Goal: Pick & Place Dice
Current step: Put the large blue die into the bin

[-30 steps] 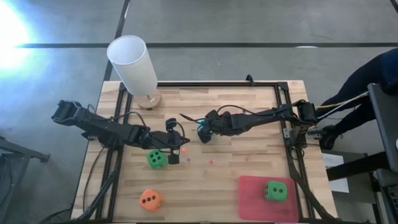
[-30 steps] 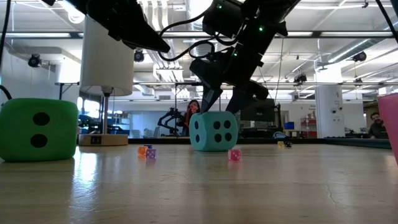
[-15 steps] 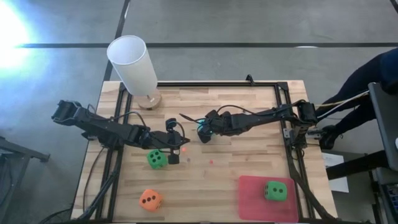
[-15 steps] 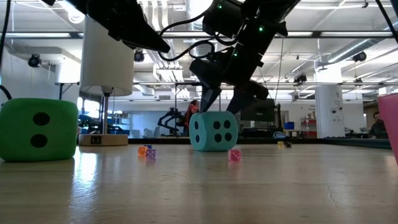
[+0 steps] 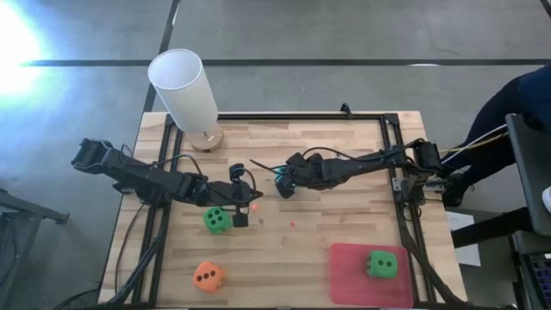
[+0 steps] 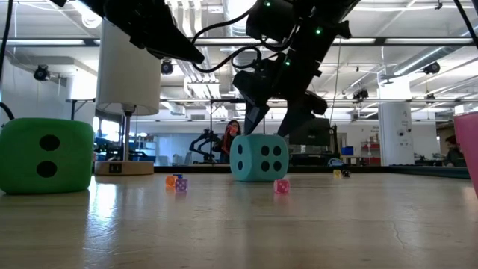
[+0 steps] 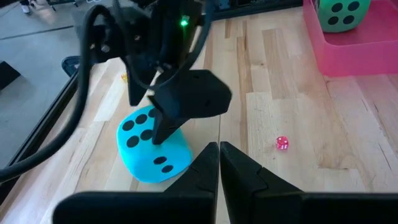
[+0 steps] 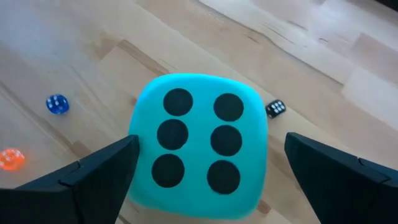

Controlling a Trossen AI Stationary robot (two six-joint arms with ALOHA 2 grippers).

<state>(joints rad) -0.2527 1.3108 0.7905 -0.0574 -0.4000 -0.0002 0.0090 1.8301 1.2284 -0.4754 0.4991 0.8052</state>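
Observation:
The teal die rests on the wood table, six pips up in the right wrist view. My right gripper hangs open just above it, one finger off each side; whether either touches the die I cannot tell. My left gripper is shut and hovers to the left of the teal die. One green die lies on the table below the left arm. The orange die sits near the near-left corner. The other green die lies on the pink mat.
A tall white cylinder stands on a wooden base at the far-left corner. Tiny dice lie scattered on the wood: pink, blue, black. A black frame borders the table. People show in the room beyond.

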